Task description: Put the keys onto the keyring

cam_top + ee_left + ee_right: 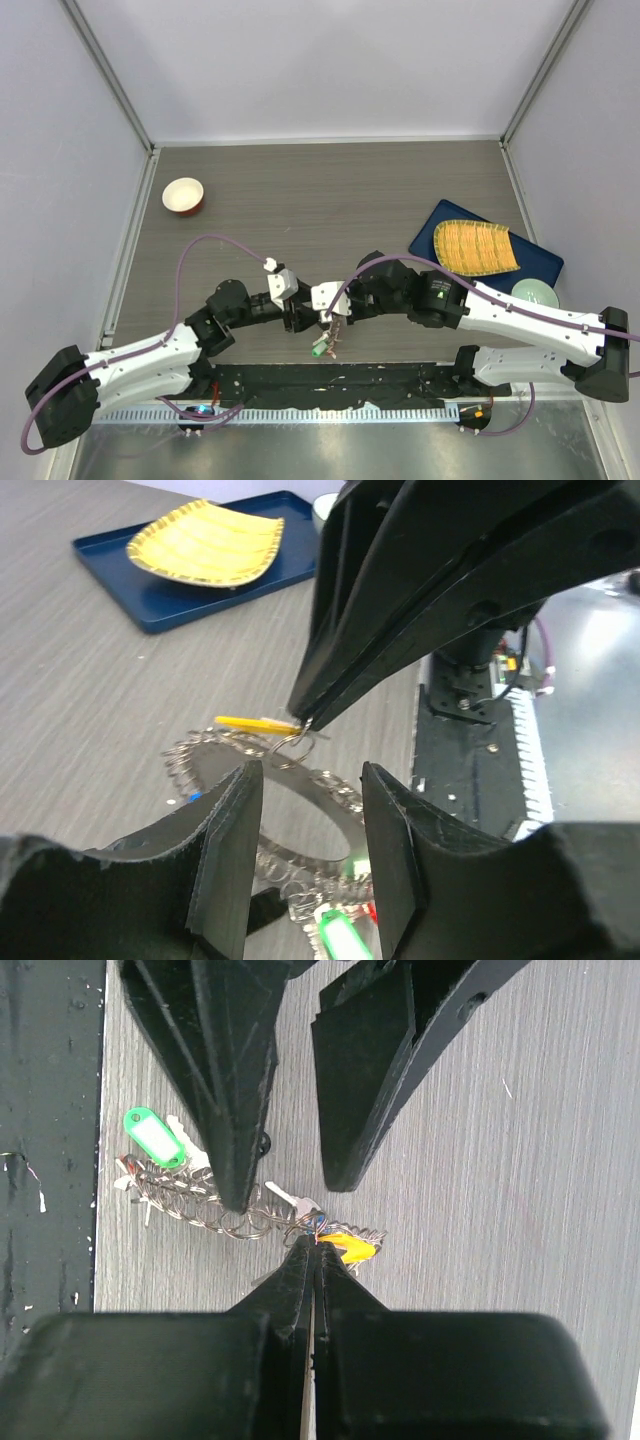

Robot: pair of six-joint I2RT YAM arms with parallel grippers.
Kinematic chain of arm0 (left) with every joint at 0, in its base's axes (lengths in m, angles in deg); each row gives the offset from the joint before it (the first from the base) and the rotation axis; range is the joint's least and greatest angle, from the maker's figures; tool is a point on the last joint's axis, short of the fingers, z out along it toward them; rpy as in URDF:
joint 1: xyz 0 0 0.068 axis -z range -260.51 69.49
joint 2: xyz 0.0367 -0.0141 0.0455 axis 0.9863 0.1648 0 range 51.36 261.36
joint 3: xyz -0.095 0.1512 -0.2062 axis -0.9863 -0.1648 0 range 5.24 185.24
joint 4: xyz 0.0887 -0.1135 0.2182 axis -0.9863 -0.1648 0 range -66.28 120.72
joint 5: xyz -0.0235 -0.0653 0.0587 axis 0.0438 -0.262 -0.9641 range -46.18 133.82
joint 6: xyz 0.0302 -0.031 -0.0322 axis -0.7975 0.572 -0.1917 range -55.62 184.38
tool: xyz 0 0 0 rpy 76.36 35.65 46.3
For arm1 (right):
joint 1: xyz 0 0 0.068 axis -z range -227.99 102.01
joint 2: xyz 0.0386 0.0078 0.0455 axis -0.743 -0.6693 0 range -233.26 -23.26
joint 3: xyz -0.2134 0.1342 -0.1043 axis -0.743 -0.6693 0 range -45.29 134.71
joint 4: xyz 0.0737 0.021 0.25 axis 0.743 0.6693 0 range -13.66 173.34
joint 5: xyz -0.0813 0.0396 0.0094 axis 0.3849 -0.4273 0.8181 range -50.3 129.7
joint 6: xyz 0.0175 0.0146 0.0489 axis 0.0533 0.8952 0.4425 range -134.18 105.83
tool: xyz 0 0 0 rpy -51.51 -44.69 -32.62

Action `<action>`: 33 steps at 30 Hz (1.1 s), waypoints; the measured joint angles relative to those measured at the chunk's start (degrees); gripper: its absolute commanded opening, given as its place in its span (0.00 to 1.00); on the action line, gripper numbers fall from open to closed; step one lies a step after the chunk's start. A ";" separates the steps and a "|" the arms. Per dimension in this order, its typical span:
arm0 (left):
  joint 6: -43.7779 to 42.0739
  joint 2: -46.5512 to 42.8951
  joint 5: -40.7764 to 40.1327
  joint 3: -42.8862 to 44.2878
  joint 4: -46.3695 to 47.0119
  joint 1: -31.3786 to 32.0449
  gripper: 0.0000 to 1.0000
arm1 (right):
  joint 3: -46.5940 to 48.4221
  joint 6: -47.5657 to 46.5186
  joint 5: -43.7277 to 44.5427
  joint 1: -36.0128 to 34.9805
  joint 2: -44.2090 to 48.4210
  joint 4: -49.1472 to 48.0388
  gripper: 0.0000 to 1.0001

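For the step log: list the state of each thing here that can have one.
Left end effector: open, over the keyring.
Right end effector: shut on a small loop at the keyring's rim.
Yellow-tagged key: hanging at keyring's rim.
Green-tagged key: ungripped, by the keyring.
Bowl: upright, empty.

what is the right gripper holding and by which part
The right gripper pinches the keyring by a small wire loop at its rim.
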 measured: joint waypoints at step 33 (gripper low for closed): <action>-9.68 9.73 10.23 3.45 1.44 -3.19 0.27 | 0.00 -0.04 -1.97 0.00 0.13 0.79 0.01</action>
